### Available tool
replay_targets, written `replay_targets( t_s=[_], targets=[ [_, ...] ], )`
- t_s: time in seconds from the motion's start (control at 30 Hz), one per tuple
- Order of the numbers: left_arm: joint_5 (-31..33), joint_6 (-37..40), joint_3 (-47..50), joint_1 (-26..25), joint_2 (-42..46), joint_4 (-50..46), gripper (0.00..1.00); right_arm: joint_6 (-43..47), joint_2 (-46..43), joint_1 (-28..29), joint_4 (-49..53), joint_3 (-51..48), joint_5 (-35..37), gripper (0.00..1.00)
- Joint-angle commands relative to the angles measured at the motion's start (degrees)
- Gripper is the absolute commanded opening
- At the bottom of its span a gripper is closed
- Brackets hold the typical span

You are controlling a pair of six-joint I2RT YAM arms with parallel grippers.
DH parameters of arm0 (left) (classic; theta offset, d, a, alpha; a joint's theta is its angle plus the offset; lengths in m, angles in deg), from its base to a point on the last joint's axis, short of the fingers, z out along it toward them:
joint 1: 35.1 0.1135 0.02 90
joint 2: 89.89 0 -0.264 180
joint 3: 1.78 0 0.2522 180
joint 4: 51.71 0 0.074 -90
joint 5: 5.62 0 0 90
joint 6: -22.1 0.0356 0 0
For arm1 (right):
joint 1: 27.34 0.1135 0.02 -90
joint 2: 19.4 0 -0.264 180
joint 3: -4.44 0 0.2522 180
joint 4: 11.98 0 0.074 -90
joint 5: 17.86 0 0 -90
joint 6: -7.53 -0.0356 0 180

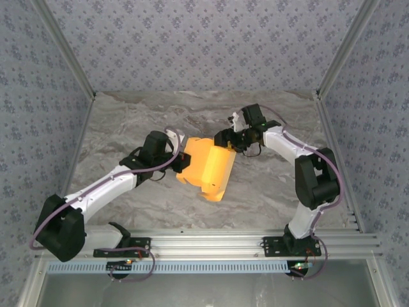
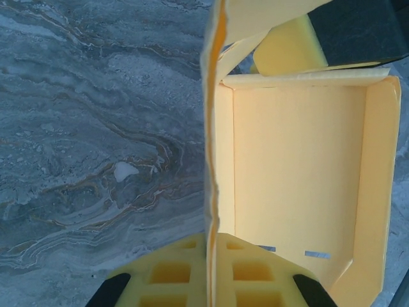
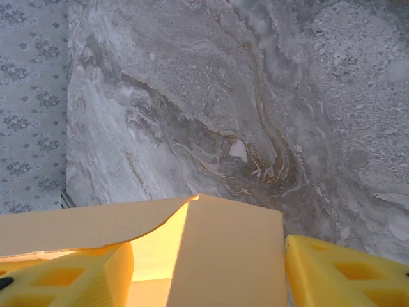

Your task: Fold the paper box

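Box [image 1: 208, 169] shows whole from above; wrist views add: left tool [image 2: 211, 272] pinches its wall, right tool [image 3: 208, 275] stands spread astride a flap.

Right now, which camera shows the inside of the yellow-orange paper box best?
The left wrist view: the yellow-orange paper box opens toward it, showing its floor, raised walls and two slots. The top external view shows it whole but small. The right wrist view catches a folded flap up close.

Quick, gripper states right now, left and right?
Left gripper: shut on the paper box wall.
Right gripper: jaws apart around its corner; grip cannot be told.
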Motion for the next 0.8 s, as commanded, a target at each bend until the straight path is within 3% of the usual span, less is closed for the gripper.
replay_targets(
  t_s=[0.0, 0.47, 0.77],
  targets=[
    [-1.7, 0.3, -1.9, -0.4, -0.4, 0.6, 0.00, -0.1, 2.2, 0.0, 3.7, 1.9, 0.5, 0.63],
    [-1.4, -0.6, -2.1, -0.5, -0.5, 1.3, 0.00, 0.0, 3.5, 0.4, 4.9, 1.9, 2.1, 0.51],
    [-1.8, -1.5, -2.0, -0.5, -1.2, 2.3, 0.00, 4.2, 3.1, 1.8, 4.2, 0.0, 7.1, 0.44]
  ],
)
